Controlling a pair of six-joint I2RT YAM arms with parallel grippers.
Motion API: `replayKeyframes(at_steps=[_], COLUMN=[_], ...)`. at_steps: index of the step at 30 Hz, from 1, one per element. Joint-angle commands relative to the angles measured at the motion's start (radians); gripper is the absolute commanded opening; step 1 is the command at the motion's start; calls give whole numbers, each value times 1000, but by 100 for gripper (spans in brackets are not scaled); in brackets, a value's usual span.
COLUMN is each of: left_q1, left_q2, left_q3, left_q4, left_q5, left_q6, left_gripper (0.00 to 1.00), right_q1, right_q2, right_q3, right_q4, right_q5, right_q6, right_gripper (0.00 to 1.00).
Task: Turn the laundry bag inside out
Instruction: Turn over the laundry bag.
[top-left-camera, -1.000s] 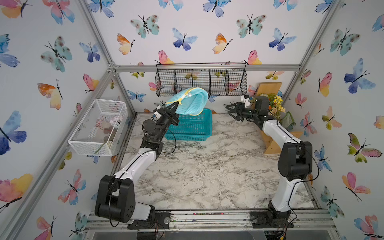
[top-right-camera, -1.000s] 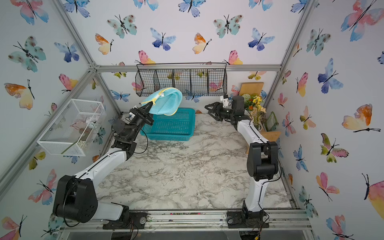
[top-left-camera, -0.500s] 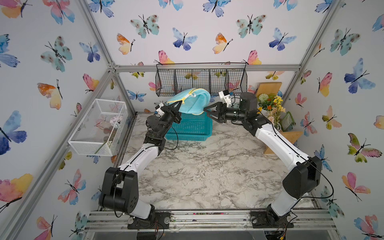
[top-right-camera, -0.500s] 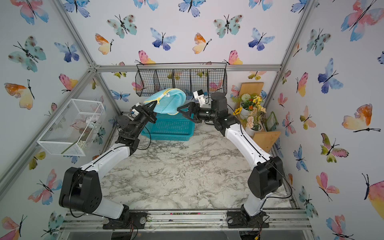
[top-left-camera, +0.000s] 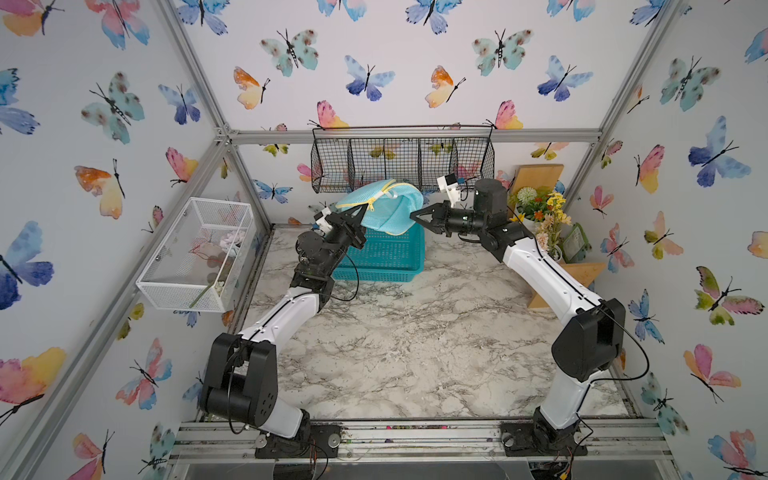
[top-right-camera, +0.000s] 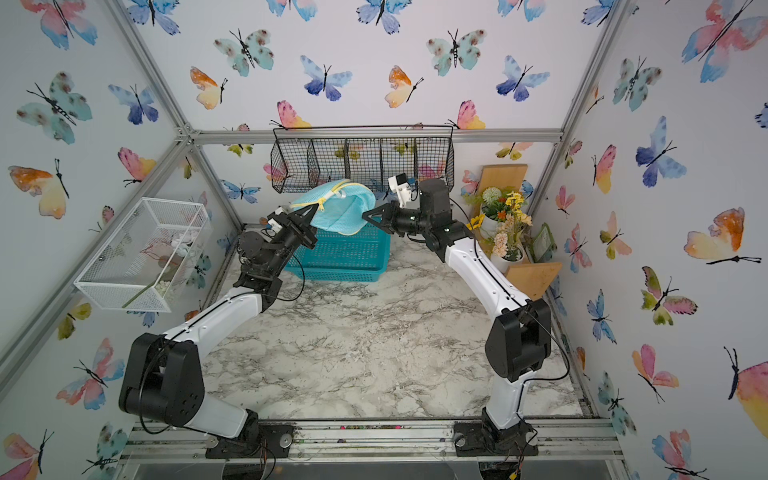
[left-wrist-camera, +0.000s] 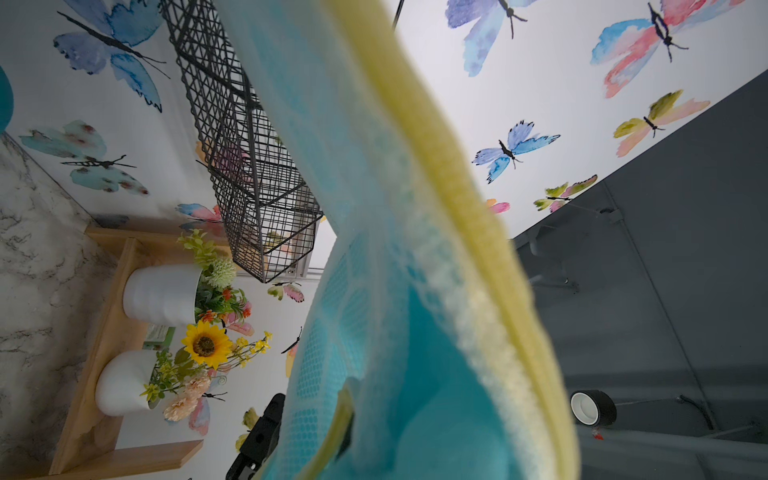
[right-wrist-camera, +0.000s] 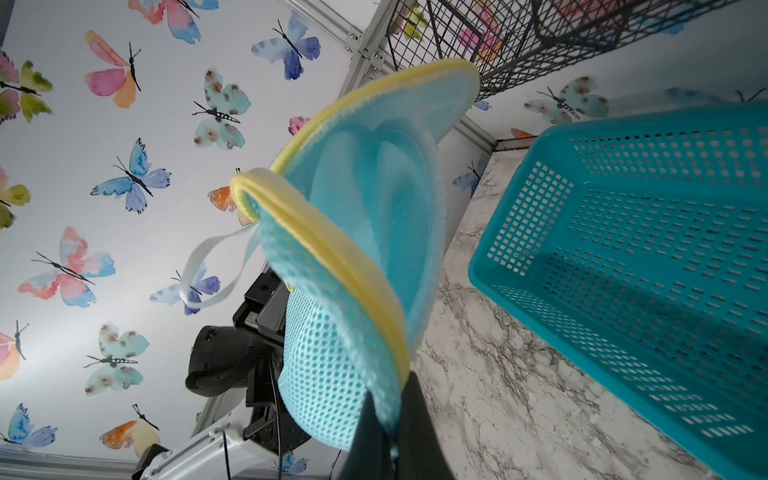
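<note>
Marbled surface (top-left-camera: 415, 340) is left open toward 6 o'clock in both top views, while the laundry bag (top-left-camera: 384, 208) is held at 12 o'clock above the teal basket (top-left-camera: 386, 259), pinched at 9 o'clock by the shut left tool (top-left-camera: 359, 212) and at 3 o'clock by the right tool (top-left-camera: 412, 216), the wire rack (top-left-camera: 401, 162) close behind. In the left wrist view limp, light mesh and yellow piping (left-wrist-camera: 457, 187) are seen; the firmer piped rim is judged the better hold. In the right wrist view mesh is seen nipped between the right tool's closed fingers (right-wrist-camera: 419, 432).
</note>
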Motion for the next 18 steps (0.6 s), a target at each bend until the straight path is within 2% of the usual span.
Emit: replayKeyframes(at_steps=[1, 5, 8, 14, 18], left_q1=[16, 52, 54, 53, 55], left_q2=[-61, -105, -102, -64, -61], left_q3=[-42, -63, -48, 2, 21], left_q4=[63, 54, 80, 178, 127], left_q5=[50, 54, 84, 255, 405], left_q6=[-45, -79, -118, -204, -200], left_gripper=[0, 0, 0, 0, 0], right_q1=[-83, -150, -158, -175, -207], right_q2=[-33, -43, 12, 230, 359], right_q3=[-36, -85, -40, 221, 419], right_q4=[-44, -124, -128, -92, -52], right_q5=[45, 80, 126, 186, 178], right_q6=[-82, -192, -230, -202, -119], right_gripper=[3, 3, 3, 3, 3])
